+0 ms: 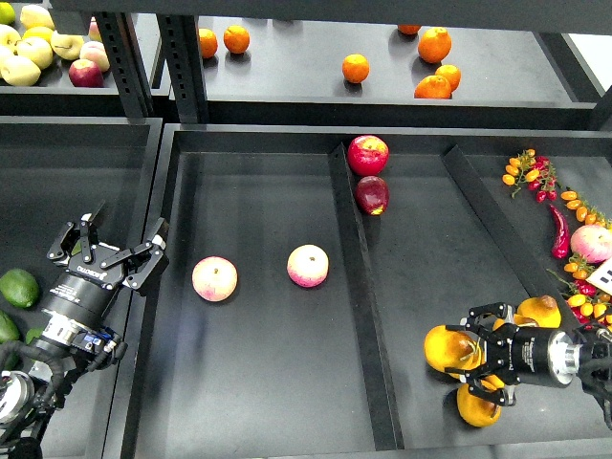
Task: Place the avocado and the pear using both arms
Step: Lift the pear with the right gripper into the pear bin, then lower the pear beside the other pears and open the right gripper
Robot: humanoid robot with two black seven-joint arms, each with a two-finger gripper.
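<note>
My right gripper (470,353) comes in from the right, low over the right compartment, and is shut on an orange-yellow pear (443,346). Two more pears (539,310) (475,407) lie close beside it. My left gripper (107,254) is open and empty, hovering over the left tray's right wall. A dark green avocado (17,287) lies in the left tray, to the left of that gripper and apart from it. A second avocado (6,328) shows partly at the frame's edge.
Two pink-and-yellow peaches (214,278) (308,265) lie in the middle tray. Two red apples (368,153) (372,194) sit by the divider (359,316). Oranges (356,68) and pale apples (29,48) lie on the back shelf. Cherry tomatoes and chillies (559,229) are at the right.
</note>
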